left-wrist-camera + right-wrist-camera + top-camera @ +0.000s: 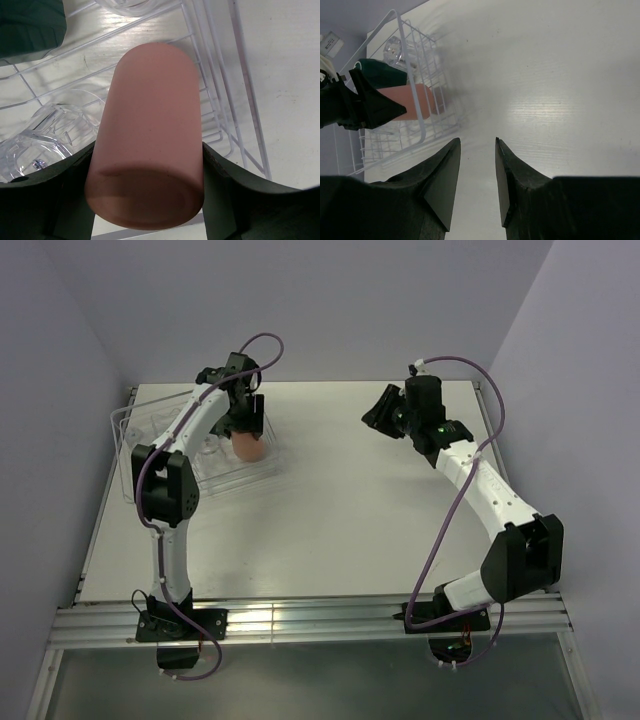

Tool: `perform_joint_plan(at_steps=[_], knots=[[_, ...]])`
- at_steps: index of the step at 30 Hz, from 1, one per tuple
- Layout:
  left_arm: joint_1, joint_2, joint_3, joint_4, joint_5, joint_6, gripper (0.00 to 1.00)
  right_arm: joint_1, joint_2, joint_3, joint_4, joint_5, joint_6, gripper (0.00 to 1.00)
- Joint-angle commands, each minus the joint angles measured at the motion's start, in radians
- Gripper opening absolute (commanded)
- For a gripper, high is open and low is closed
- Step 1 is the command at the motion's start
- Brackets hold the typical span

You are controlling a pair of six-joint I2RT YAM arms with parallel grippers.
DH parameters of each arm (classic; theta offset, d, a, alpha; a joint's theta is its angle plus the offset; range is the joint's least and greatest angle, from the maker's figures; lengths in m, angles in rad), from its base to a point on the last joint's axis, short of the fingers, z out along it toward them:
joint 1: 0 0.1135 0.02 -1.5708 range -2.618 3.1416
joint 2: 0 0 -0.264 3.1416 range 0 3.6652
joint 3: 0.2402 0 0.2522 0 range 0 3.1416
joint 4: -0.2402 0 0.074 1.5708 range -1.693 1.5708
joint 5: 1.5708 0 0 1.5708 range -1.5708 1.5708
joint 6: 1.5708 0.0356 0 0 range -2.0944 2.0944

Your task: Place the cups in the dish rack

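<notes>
I am at the step of setting the salmon-pink smooth plastic cup (150, 135) into the clear, colourless wire-ribbed dish rack (135, 420), which sits at the far left of the white surface (340, 510). My left fingers (235, 195) clamp the cup by its sides near its closed base, the base towards my wrist and the mouth pointing down into the rack's right part, just inside the right wall. I judge this to be the last cup to load: in the left wrist view the dark green mug (30, 22) lies in the rack's far left corner and a clear see-through tumbler (45, 135) lies beside my cup, with the rim of another clear tumbler (127, 5) at the top edge; a third I cannot make out. The next move calls for lowering the cup until it rests on the rack floor without knocking the tumbler, then spreading my fingers and lifting straight out. My right gripper (477, 165) hovers over bare surface well to the right of the rack, its fingers narrowly parted and holding nothing. The overhead view shows both arms and the rack's place and, beside my left arm, the salmon-pink cup and some clear cups in it; the right wrist view alone shows the cup from the side, inside the rack's wall.
</notes>
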Motion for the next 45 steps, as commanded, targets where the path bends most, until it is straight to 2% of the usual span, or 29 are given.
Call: perform_joint_plan(at_steps=[1,2,5,6,8,13,14,15,16,17,28,35,40,43,45], knots=[[-0.005,0.008,0.049,0.006,-0.015,0.010,0.17,0.001,0.007,0.013,0.023,-0.009,-0.020,0.41],[-0.005,0.008,0.049,0.006,-0.016,0.010,0.26,0.001,0.010,0.014,0.023,-0.009,-0.020,0.41],[-0.005,0.011,0.045,0.010,-0.019,0.010,0.41,0.001,0.012,0.016,0.022,-0.012,-0.020,0.41],[-0.005,0.014,0.044,0.010,-0.024,0.009,0.51,0.001,0.013,0.018,0.020,-0.011,-0.020,0.41],[-0.004,0.017,0.041,0.011,-0.032,0.009,0.62,0.001,0.013,0.018,0.020,-0.012,-0.021,0.41],[-0.005,0.013,0.029,0.022,-0.044,0.006,0.75,0.002,0.013,0.021,0.017,-0.017,-0.021,0.41],[-0.005,0.011,0.024,0.029,-0.045,0.006,0.88,0.001,0.013,0.021,0.017,-0.017,-0.021,0.41],[-0.005,0.007,0.021,0.029,-0.045,0.004,0.89,0.001,0.013,0.021,0.016,-0.015,-0.021,0.41],[-0.005,0.006,0.022,0.029,-0.045,0.004,0.96,0.001,0.012,0.021,0.016,-0.015,-0.021,0.41],[-0.004,0.005,0.021,0.029,-0.047,0.004,0.99,0.001,0.012,0.022,0.016,-0.017,-0.023,0.41],[-0.004,-0.043,0.036,0.034,-0.042,0.003,0.99,0.001,0.009,0.022,0.014,-0.023,-0.025,0.41],[-0.013,-0.115,0.110,0.005,-0.078,-0.010,0.99,0.001,-0.002,0.019,0.016,-0.022,-0.026,0.42],[-0.047,-0.237,0.127,0.016,-0.131,-0.027,0.99,0.001,-0.033,0.030,-0.009,0.004,-0.043,0.42],[-0.074,-0.355,0.070,0.071,-0.148,-0.037,0.99,0.001,-0.083,0.022,-0.010,0.003,-0.046,0.43],[-0.091,-0.473,-0.037,0.155,-0.136,-0.045,0.99,0.002,-0.119,0.007,-0.012,0.006,-0.052,0.45]])
